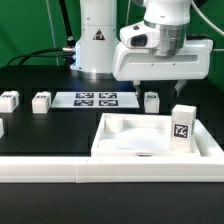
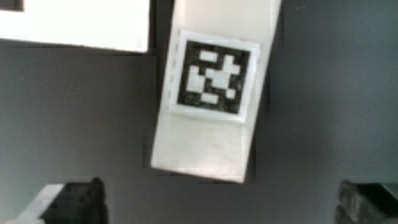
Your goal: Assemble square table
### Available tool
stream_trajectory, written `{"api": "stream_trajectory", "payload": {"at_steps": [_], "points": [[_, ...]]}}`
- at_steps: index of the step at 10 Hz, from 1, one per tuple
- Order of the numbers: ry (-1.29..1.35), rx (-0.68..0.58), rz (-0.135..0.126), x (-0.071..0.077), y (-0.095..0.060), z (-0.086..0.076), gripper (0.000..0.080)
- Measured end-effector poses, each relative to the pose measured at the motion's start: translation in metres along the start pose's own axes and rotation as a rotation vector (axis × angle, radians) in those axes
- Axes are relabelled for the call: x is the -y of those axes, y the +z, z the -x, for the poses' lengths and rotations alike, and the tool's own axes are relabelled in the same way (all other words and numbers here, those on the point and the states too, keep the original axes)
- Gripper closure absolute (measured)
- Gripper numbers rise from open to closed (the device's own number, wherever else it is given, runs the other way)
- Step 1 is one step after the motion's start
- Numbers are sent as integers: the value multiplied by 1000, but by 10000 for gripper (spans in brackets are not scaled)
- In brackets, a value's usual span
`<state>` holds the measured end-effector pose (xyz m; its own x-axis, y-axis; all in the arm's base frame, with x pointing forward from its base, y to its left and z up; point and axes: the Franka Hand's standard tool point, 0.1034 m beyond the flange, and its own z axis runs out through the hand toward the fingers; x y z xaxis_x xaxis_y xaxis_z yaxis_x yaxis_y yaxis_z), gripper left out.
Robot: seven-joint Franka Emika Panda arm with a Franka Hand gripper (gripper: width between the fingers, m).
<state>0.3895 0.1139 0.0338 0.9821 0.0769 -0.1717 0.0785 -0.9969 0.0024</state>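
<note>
White plastic tagged leg block lies just below the two-finger gripper, spread wide and not touching it.

Leg block, one end off-frame

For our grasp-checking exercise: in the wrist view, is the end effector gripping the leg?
No: the end effector stands open, with dark gaps between its fingers and the leg on both sides.
</note>
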Motion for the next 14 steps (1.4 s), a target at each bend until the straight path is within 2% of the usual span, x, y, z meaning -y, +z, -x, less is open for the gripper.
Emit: {"api": "stream_trajectory", "payload": {"at_steps": [2,3,7,9,10,11,13,14], "points": [[7,15,1,-4,1,1,151],[15,87,3,-7,1,6,151],[46,339,12,-16,2,10,151],[52,486,21,-15,3,13,151],[51,515,25,-12,5,12,151],[60,593,36,-9,5,19,151],[72,734,58,-7,10,19,151],[75,754,60,-8,13,18,151]]}}
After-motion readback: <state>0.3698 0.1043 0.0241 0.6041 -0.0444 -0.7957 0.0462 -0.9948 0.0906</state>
